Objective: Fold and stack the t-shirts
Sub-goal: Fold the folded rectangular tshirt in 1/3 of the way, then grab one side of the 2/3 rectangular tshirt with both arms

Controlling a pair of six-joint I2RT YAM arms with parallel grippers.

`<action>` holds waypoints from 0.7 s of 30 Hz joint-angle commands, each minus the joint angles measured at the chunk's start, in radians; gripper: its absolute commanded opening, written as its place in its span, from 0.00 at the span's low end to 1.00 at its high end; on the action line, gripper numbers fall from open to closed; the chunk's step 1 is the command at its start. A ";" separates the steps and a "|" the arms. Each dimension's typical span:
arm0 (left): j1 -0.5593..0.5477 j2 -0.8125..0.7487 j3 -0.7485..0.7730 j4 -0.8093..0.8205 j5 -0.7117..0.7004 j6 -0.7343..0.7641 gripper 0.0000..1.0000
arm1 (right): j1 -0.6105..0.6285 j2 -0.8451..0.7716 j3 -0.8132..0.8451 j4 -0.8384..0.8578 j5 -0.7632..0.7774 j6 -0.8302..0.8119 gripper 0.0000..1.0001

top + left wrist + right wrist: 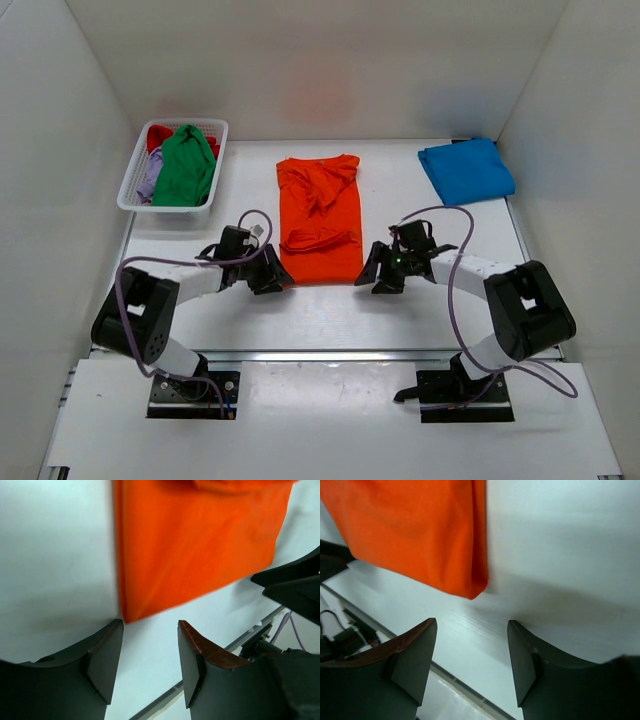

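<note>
The left gripper (268,272) and the right gripper (380,272), both with fingers apart and empty.
The bright orange cloth t-shirt (320,215) lies spread between them, one near corner of it just ahead of each gripper.

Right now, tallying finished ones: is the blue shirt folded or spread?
Folded: the blue shirt lies as a compact rectangle, no sleeves sticking out.

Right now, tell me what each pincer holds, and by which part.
Nothing. The left pincer and right pincer are open, each short of a near corner of the orange shirt.
</note>
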 commanded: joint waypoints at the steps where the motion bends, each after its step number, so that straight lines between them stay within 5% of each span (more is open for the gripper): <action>1: -0.013 -0.121 -0.091 0.106 -0.083 -0.091 0.59 | 0.015 -0.069 -0.081 0.186 0.039 0.166 0.56; 16: -0.088 -0.137 -0.156 0.163 -0.238 -0.230 0.58 | 0.019 0.049 -0.155 0.390 0.053 0.297 0.51; 18: -0.098 -0.106 -0.161 0.196 -0.226 -0.260 0.53 | 0.019 0.061 -0.146 0.395 0.068 0.303 0.41; 20: -0.099 -0.083 -0.154 0.236 -0.210 -0.277 0.40 | 0.023 0.075 -0.122 0.400 0.060 0.297 0.12; 21: -0.098 -0.076 -0.145 0.241 -0.201 -0.279 0.19 | 0.021 0.090 -0.102 0.383 0.056 0.288 0.00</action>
